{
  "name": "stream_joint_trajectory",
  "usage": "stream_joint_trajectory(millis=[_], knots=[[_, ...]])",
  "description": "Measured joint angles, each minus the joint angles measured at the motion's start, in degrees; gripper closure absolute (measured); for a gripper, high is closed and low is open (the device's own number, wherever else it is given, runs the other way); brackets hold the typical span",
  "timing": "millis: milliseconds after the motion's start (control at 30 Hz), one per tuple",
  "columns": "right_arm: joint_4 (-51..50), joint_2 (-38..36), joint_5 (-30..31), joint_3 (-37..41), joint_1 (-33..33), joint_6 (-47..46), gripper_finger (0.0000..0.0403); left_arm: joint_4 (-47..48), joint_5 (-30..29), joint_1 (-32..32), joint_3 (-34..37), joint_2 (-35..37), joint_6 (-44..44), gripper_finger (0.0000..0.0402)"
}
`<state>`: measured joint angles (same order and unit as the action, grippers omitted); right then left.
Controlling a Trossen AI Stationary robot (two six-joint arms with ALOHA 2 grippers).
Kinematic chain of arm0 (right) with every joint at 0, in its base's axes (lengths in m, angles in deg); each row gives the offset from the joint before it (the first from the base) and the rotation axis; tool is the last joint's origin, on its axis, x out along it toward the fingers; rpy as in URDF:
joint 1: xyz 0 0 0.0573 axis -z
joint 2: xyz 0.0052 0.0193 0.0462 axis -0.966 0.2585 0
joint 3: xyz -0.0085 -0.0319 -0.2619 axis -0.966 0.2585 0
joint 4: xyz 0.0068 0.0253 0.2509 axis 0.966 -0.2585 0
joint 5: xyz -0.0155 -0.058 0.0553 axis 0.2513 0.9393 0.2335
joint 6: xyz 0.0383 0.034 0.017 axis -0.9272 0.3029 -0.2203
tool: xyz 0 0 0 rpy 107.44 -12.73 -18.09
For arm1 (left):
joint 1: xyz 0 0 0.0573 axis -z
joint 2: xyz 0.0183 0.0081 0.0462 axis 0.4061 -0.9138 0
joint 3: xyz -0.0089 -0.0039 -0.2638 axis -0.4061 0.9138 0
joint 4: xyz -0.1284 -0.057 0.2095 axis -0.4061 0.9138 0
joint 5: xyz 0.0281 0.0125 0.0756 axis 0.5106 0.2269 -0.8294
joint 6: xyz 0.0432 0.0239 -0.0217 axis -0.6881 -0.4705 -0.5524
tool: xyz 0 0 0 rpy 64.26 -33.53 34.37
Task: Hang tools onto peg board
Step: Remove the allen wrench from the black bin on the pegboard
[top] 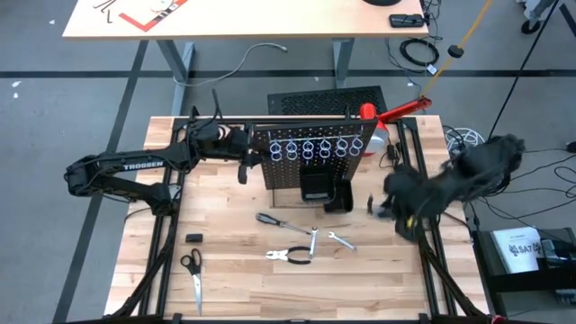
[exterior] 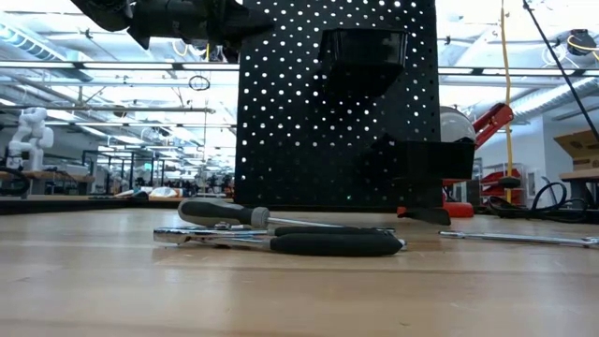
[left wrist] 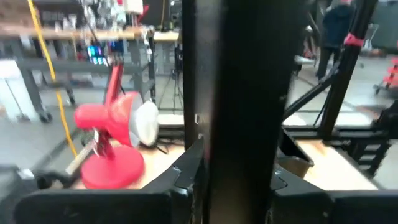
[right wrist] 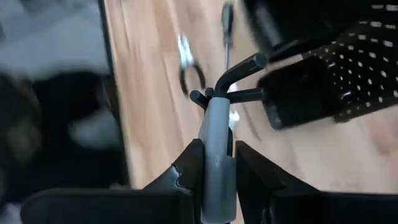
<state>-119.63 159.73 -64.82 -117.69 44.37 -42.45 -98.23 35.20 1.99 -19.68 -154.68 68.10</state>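
Little is hung yet. The right claw [right wrist: 214,165], clenched on a grey holder of dark hex keys [right wrist: 217,130], hovers beside the upright black perforated peg board [top: 310,153]. Below it on the wooden tabletop [top: 243,288] lie a dark-handled screwdriver [top: 273,220], dark-handled pliers [top: 290,256] and thin silver wrenches [top: 340,239]. The left claw [top: 245,160] grips the board's edge.

Upright black perforated metal peg board [exterior: 337,112] is standing on wooden desk [exterior: 299,290]; dark-handled screwdriver [exterior: 225,213] and dark-handled pliers [exterior: 328,244] are lying before it.
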Motion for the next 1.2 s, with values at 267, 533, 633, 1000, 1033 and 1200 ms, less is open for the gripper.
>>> stream_joint_trajectory(millis=[267, 533, 633, 1000, 1033, 1200], knots=[[3.2, -0.9, -4.3, 0.0, 4.9, -16.0, 0.0346, -2.0, -2.8, -0.2, 0.0, 0.2, 18.7, 0.0318], [-1.4, 7.2, -8.6, 0.0, 6.1, -9.5, 0.0346, -2.4, -3.9, -1.0, -0.6, 0.5, 18.8, 0.032], [-3.3, 10.9, -7.1, 0.1, 6.2, -5.4, 0.0346, 0.8, -4.1, -1.0, -0.7, 0.5, 12.3, 0.0322], [-2.5, 13.8, -3.2, 4.4, 6.6, -2.7, 0.0346, 4.6, -3.9, 0.8, -0.8, 0.6, -2.5, 0.0339], [-2.3, 13.8, -3.1, 4.5, 6.6, -2.4, 0.0346, 4.7, -3.8, 0.9, -0.8, 0.6, -3.0, 0.0339], [-0.3, 13.9, -5.1, 4.7, 6.6, 2.0, 0.0346, 4.9, -2.8, 0.9, -0.8, 0.6, -5.1, 0.0339]])
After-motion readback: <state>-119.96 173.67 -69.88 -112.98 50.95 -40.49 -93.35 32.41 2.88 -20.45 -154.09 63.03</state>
